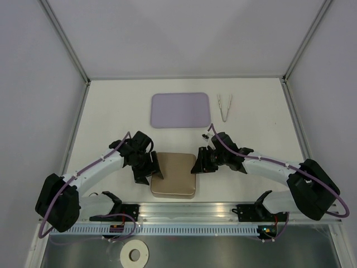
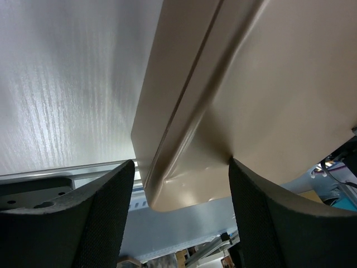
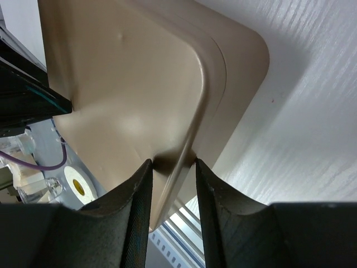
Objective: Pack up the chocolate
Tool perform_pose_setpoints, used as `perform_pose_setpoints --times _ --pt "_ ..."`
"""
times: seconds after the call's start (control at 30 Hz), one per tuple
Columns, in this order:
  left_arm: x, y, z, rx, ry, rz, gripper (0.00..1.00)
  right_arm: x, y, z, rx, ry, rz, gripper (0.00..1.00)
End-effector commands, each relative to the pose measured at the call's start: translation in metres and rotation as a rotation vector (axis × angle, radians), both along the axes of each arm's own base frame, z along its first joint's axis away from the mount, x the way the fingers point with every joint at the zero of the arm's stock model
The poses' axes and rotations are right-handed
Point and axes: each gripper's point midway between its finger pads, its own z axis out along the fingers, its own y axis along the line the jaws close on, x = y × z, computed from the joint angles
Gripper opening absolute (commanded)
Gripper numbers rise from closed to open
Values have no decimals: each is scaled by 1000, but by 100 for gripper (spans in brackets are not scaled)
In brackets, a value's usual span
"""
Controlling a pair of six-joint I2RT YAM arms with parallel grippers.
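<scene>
No chocolate pieces show in any view. A closed tan square box [image 1: 174, 174] with its lid on lies at the table's near middle. My left gripper [image 1: 155, 167] is open at the box's left side. In the left wrist view [image 2: 181, 190] its fingers straddle the box's near corner [image 2: 251, 84]; the right finger [image 2: 262, 212] touches the lid and the left finger stands apart. My right gripper [image 1: 196, 163] is at the box's right side. In the right wrist view [image 3: 173, 167] it is part open at the box's rim [image 3: 128, 84].
A flat lilac tray [image 1: 181, 109] lies at the back middle, with pale tweezers [image 1: 225, 106] to its right. An aluminium rail [image 1: 189, 212] runs along the near edge just in front of the box. A tape roll [image 1: 134, 255] sits below it.
</scene>
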Motion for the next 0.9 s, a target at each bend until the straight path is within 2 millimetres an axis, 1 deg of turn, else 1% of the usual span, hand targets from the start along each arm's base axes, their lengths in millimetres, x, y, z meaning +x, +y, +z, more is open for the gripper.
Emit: perform_pose_setpoints --times 0.0,0.03,0.1,0.13,0.17,0.2,0.23,0.27,0.3,0.33,0.37,0.4,0.43,0.47,0.5,0.6,0.63,0.67,0.7,0.73,0.77,0.8,0.87 --pt "1 1 -3 14 -9 1 72 2 -23 -32 -145 -2 -43 41" --pt "4 -1 0 9 -19 3 70 9 -19 -23 -148 -19 -47 42" --pt "8 -8 9 -19 -18 -3 70 18 -15 -11 -152 -45 -37 44" --pt "17 -16 25 -49 -50 -4 75 33 -7 10 -138 -90 -52 47" --pt "15 -14 34 -39 -42 -4 79 34 -9 18 -155 -90 -58 50" --pt "22 -12 43 -22 -75 15 83 41 -8 31 -153 -115 -72 52" --pt "34 -14 68 -38 -142 28 98 57 -2 63 -126 -182 -108 61" --pt "39 -12 79 -26 -173 42 100 65 -13 71 -181 -212 -162 66" --pt "38 -1 85 26 -181 59 100 74 -19 85 -195 -255 -205 76" --pt "47 -2 106 19 -230 69 100 81 -23 112 -187 -303 -249 81" --pt "51 3 114 46 -250 84 100 92 -35 124 -223 -360 -315 84" --pt "45 11 118 82 -228 88 100 95 -42 135 -236 -393 -339 89" --pt "49 11 133 74 -259 98 100 98 -46 157 -223 -436 -363 96" --pt "48 14 138 85 -262 105 100 95 -58 159 -273 -444 -373 98" --pt "50 21 146 111 -278 140 100 95 -70 173 -309 -463 -406 98" --pt "53 27 161 107 -313 191 100 96 -96 190 -387 -499 -487 98" --pt "55 27 172 86 -344 207 100 95 -101 204 -371 -522 -504 98" --pt "57 31 182 76 -381 243 100 92 -106 208 -375 -528 -517 98" --pt "57 32 188 65 -407 259 100 91 -112 208 -384 -540 -542 98" --pt "59 33 192 55 -432 267 100 87 -119 214 -369 -554 -565 98" --pt "60 36 193 60 -444 274 100 85 -123 214 -363 -554 -588 98" --pt "58 38 195 56 -457 272 100 82 -126 210 -357 -535 -612 98" --pt "53 41 193 66 -451 257 100 74 -131 217 -314 -535 -643 98"
